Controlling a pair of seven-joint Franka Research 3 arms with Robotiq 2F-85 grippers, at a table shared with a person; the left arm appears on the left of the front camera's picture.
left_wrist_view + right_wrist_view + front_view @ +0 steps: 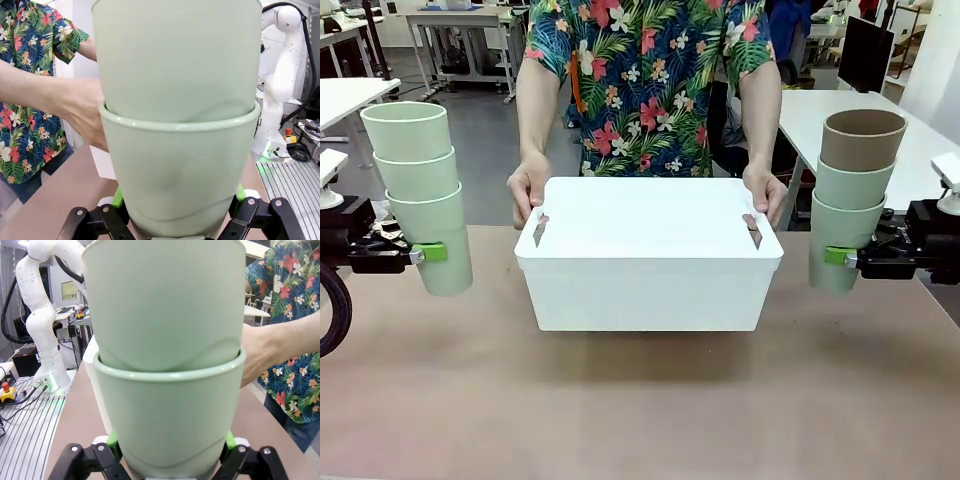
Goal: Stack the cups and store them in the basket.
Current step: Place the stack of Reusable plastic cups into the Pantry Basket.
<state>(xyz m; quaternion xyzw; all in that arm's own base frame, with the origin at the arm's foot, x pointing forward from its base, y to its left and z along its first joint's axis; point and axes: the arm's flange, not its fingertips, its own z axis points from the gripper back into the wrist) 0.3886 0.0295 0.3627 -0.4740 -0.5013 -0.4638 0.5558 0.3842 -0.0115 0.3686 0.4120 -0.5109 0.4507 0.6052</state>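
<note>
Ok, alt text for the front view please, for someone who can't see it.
Each gripper holds a stack of three cups upright: the left gripper an all-mint stack, the right gripper two mint cups with a brown cup on top. Between them a person's hands grip the short ends of the white basket.

Brown table [640, 410] in front. Beyond it, person in tropical floral shirt [650, 90]. Farther off, white tables [345, 95] and black monitor [865, 55] on grey floor [485, 140]. Red stop button [5, 386] off to one side.
</note>
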